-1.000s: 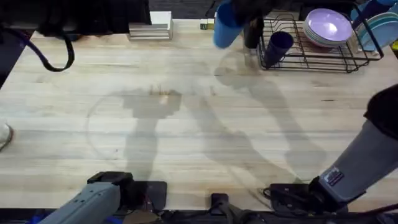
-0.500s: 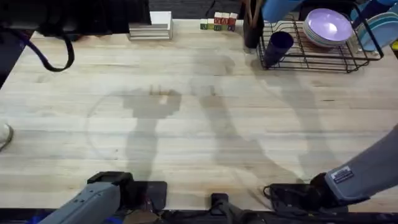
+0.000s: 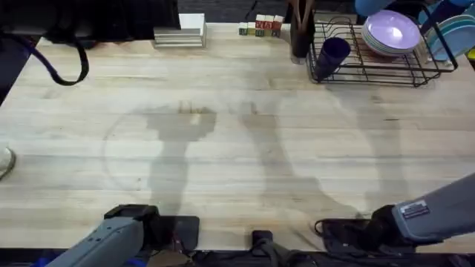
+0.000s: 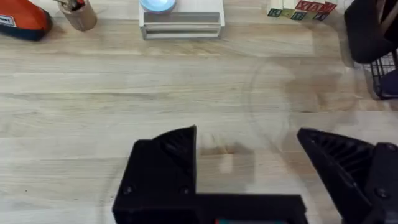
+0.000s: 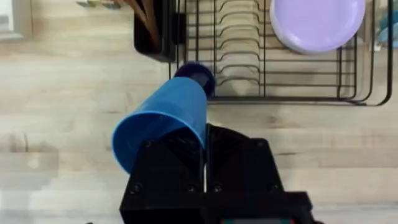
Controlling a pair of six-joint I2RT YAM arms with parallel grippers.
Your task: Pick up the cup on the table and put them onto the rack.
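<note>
A light blue plastic cup (image 5: 163, 121) is clamped by its rim between the black fingers of the right gripper (image 5: 205, 152), which are pressed nearly together on the cup wall; the cup is held tilted, its open mouth turned toward the wrist camera and its base pointing at the rack (image 5: 280, 68). Just past the cup's base a dark blue cup (image 5: 196, 76) is seen at the near corner of the black wire rack — in the overhead view it stands tilted at the rack's left end (image 3: 332, 53). A lavender plate (image 5: 317, 22) is seated in the rack, and teal plates (image 3: 451, 33) lean at its right end in the overhead view. A black utensil holder (image 5: 152, 31) with wooden sticks is placed just beside the rack's left side. The left gripper (image 4: 249, 162) is held high over the bare wooden table (image 3: 223, 133), its fingers spread wide with nothing between them. Well apart, at the table's far edge, coloured letter blocks (image 4: 301, 9) and a white stack of flat items (image 4: 180, 22) are set.
</note>
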